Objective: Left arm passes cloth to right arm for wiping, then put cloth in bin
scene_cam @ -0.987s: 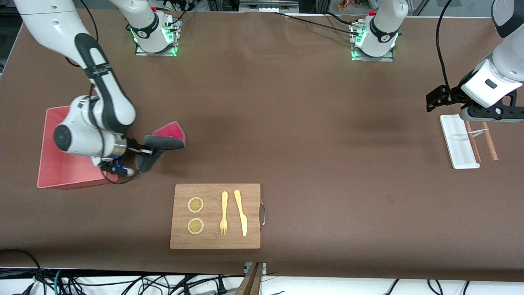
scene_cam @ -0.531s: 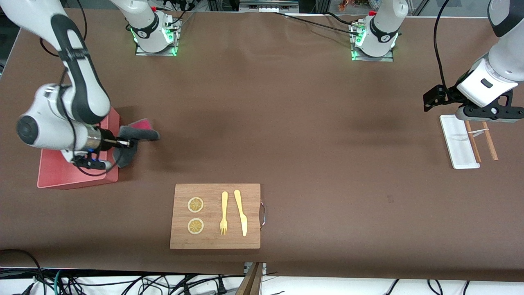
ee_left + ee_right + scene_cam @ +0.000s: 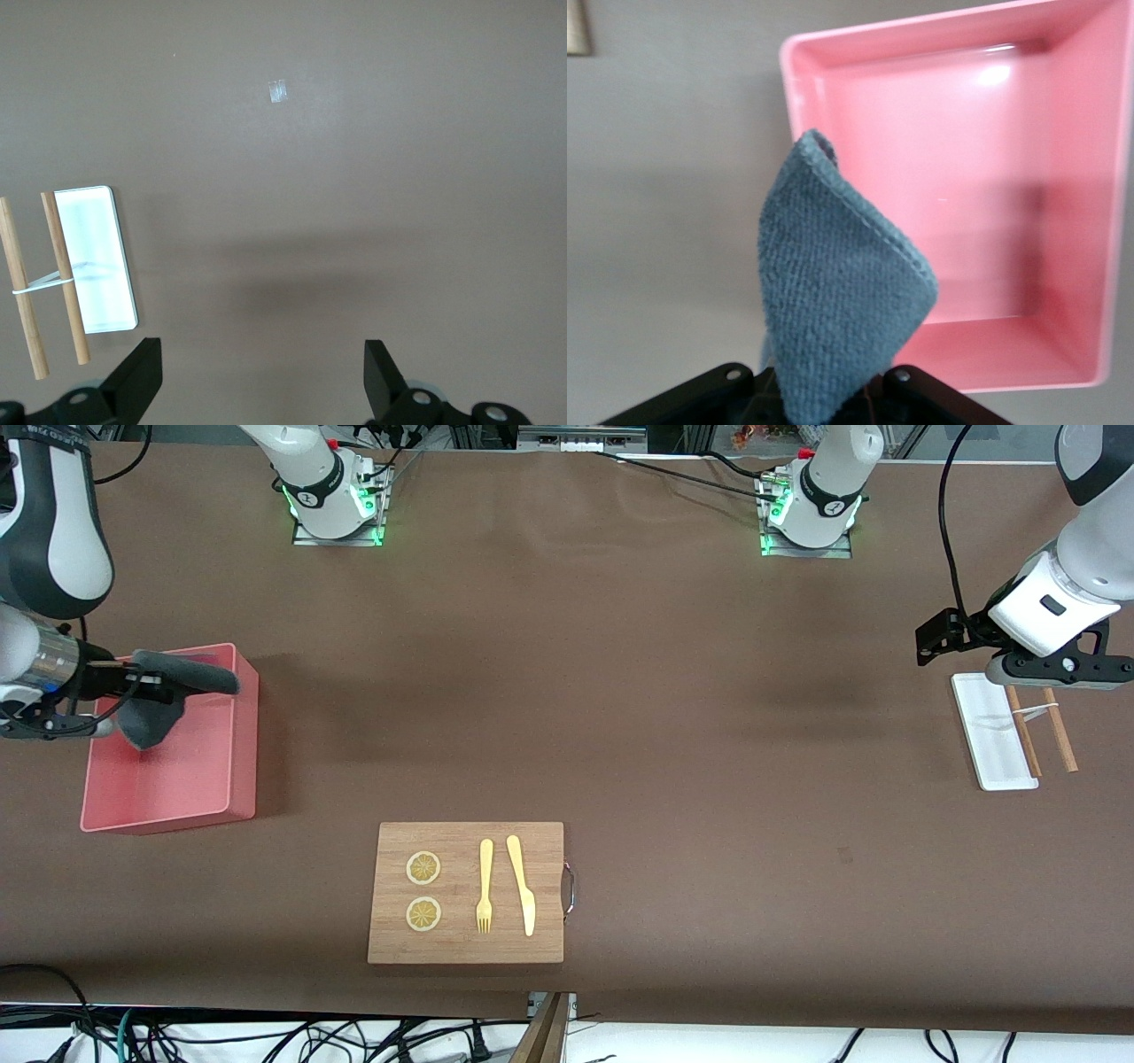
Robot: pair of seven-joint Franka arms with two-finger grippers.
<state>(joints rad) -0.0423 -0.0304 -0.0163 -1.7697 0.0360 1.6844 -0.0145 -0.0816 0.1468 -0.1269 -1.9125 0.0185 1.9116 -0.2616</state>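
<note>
**A:** Here, the right gripper (image 3: 133,684) is clenched on the cloth (image 3: 173,691), holding it up in the air over the bin (image 3: 232,731). The right arm (image 3: 53,531) drops from the view's upper corner, its forearm steep, then bends at the silver-grey wrist so the gripper points nearly straight down above the bin's open top.

**B:** And how does the cloth hang?

**A:** One grey fold sticks out level from the gripper, another droops toward the bin's floor. In the right wrist view the cloth (image 3: 833,301) rises from between the jaws as a folded grey peak, with the pink bin (image 3: 1063,221) below and partly covered by it. No pink-red patch shows from either angle.

**B:** Where is the other arm?

**A:** The left arm (image 3: 1076,540) waits at its own end of the table, its white wrist angled down and sideways. The left gripper (image 3: 1063,673) hangs released, jaws wide with nothing between them, over the white tray (image 3: 992,753) and the two wooden sticks (image 3: 1059,735) along one side of it. The left wrist view shows both black fingers (image 3: 137,381) spread over bare brown table (image 3: 354,177), with the tray (image 3: 97,266) and sticks (image 3: 62,274) just off to one side.

**B:** Anything else on the table?

**A:** A wooden cutting board (image 3: 465,846) sits nearer the front camera, carrying two lemon slices (image 3: 423,868), a yellow fork (image 3: 485,886) and a yellow knife (image 3: 521,884).
</note>
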